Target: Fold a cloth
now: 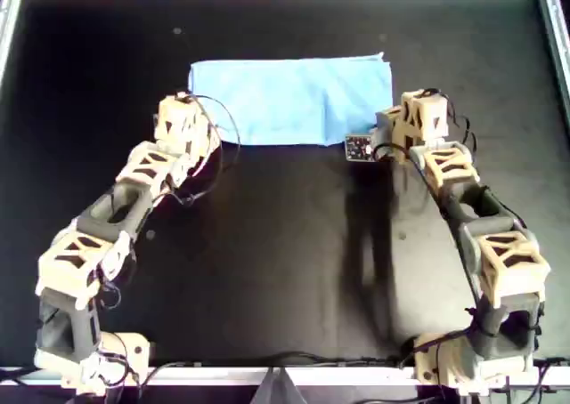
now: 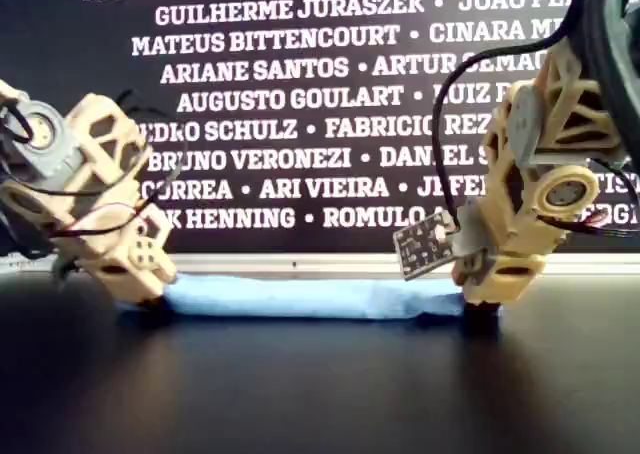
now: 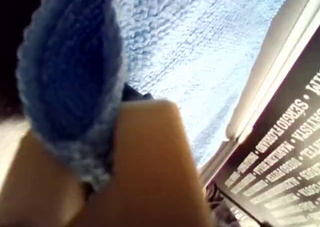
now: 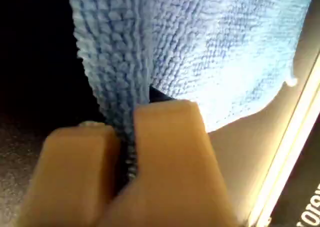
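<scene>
What I can't make out

In both wrist views my fingers (image 3: 150,162) blur and run off frame; overhead, my arms cover the cloth's (image 1: 294,97) near corners; the wall lettering (image 2: 300,104) is cut off.

Both tan lattice-shelled arms reached forward and bent low. The left gripper (image 3: 95,182) had its jaws pinched on the light blue ribbed microfibre cloth (image 1: 294,97); the right gripper (image 4: 127,157) likewise.

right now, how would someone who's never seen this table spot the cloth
On the black table, look to the far edge in the overhead view, between the two arms. The cloth lies there as a flat light blue rectangle, each near corner pinched by an end effector; it is the only coloured, soft thing on the surface.
</scene>
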{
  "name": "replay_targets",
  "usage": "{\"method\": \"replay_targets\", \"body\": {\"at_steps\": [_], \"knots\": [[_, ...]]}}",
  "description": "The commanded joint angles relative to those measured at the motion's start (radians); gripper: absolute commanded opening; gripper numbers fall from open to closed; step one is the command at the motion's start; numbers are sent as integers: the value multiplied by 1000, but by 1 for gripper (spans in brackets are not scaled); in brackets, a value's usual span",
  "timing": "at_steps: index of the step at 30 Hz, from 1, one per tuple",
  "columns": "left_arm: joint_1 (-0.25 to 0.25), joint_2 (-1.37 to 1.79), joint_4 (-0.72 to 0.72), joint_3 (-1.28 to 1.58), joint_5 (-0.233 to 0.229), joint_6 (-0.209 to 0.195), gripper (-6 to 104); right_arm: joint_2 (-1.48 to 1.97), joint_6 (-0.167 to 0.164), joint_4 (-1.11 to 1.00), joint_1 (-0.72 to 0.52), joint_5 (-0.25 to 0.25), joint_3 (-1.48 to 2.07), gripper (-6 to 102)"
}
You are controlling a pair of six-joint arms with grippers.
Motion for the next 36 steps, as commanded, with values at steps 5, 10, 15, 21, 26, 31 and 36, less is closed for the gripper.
{"method": "replay_targets", "body": {"at_steps": [5,10,15,21,26,31,36], "knots": [[127,178,11,158,5,6,1,204,5,-29,11,-9,60,1],[118,284,11,298,8,-5,1,293,5,-29,12,-9,196,1],[109,376,11,388,8,-8,1,416,5,-29,12,-9,367,1],[109,472,11,522,9,3,1,540,5,-29,12,-9,514,1],[109,549,11,643,9,-5,1,606,5,-29,15,-11,618,1],[95,598,11,752,11,-9,1,620,5,-31,92,-11,713,1],[40,666,11,845,11,3,1,620,5,-31,138,-9,756,1]]}}
